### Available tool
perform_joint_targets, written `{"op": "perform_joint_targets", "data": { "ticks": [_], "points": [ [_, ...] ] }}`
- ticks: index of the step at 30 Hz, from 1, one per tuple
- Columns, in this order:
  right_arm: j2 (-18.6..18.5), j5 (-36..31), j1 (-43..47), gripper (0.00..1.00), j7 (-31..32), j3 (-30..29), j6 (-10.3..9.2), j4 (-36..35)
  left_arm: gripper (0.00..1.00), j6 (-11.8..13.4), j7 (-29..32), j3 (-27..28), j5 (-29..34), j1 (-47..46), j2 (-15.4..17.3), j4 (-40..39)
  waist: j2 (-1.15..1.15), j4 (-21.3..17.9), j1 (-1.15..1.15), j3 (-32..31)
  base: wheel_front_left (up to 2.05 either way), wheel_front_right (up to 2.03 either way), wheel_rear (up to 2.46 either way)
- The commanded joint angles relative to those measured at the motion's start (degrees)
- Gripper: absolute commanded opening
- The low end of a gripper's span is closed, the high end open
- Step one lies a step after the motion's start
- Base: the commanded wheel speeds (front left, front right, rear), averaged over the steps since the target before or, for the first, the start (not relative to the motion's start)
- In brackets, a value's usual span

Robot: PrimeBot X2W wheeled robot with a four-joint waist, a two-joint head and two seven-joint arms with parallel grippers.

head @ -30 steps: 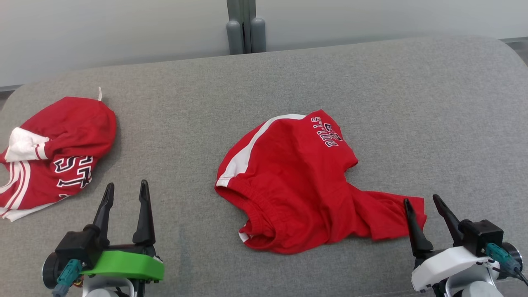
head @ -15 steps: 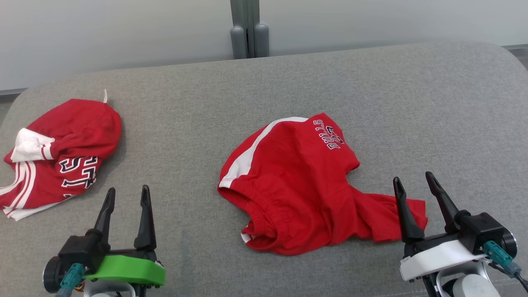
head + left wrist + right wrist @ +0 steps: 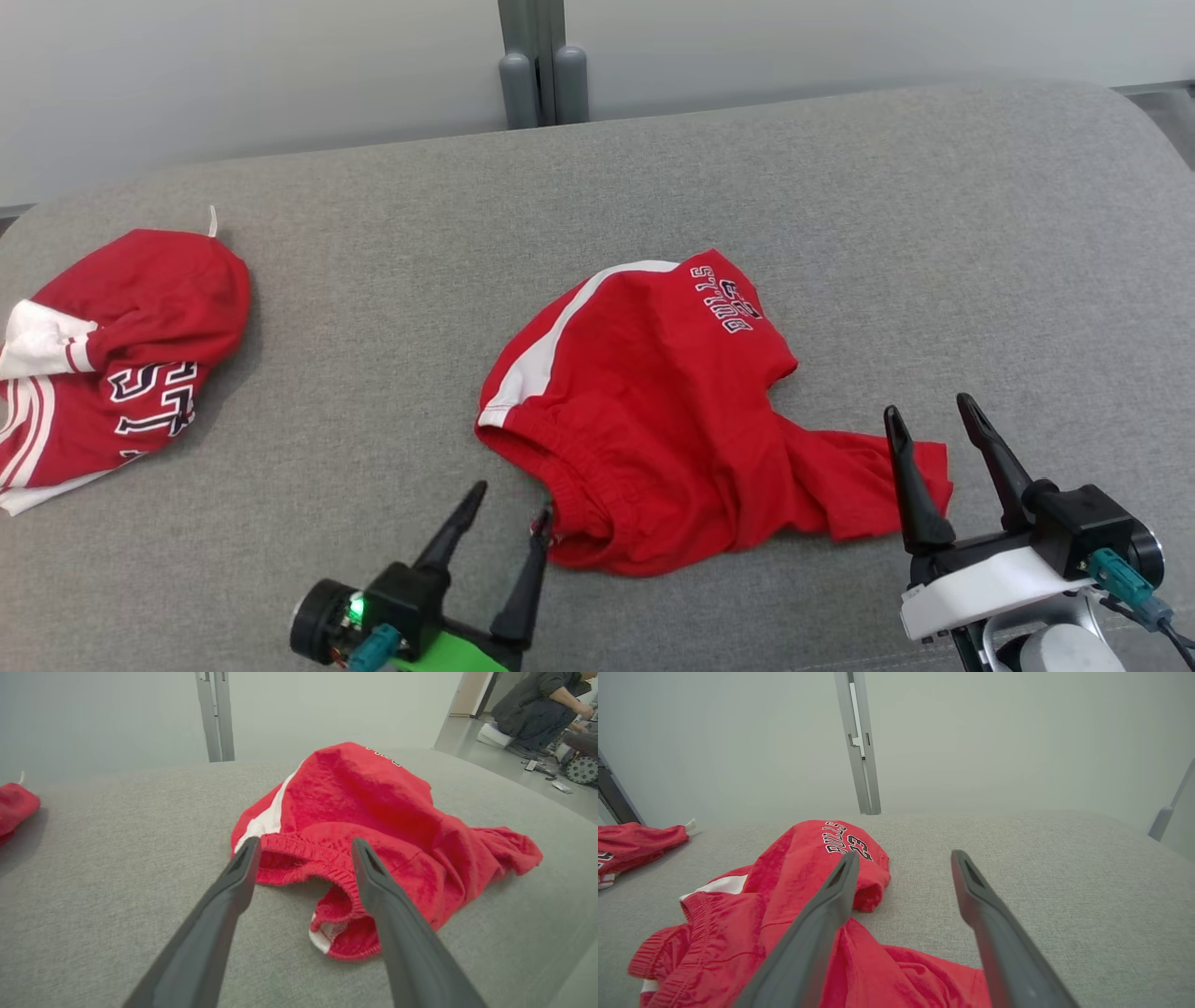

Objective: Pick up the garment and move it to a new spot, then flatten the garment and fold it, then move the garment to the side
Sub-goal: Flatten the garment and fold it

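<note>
Crumpled red fabric shorts with a white side stripe (image 3: pixel 653 401) are lying mid-way across the grey cushioned surface (image 3: pixel 373 308).
The left claw (image 3: pixel 513 499), spread wide, is sitting beside the near waistband (image 3: pixel 569 467); it should pinch the elastic alone. The right claw (image 3: pixel 926 405), also wide, is hovering at the right leg's end (image 3: pixel 868 485).

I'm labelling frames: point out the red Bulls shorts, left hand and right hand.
red Bulls shorts (image 3: pixel 653 411), head view, mid fabric.
left hand (image 3: pixel 513 498), head view, between fingertips.
right hand (image 3: pixel 926 405), head view, between fingertips.
</note>
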Motion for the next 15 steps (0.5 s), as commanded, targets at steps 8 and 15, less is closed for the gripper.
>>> {"op": "perform_joint_targets", "data": {
  "ticks": [8,15],
  "points": [
    [-0.61,0.45,-0.89,1.0,-0.19,0.88,0.0,0.86,1.0,0.04,-0.03,-11.67,-3.36,-2.56,2.04,6.44,0.0,-3.16,0.0,0.44,0.0,0.0,0.0],
    [-0.97,0.44,-1.1,1.0,-0.18,1.04,0.0,1.05,1.0,0.03,-0.03,-14.92,-6.03,-5.71,1.86,12.61,0.0,-5.86,0.0,0.96,0.0,0.0,0.0]
  ]
}}
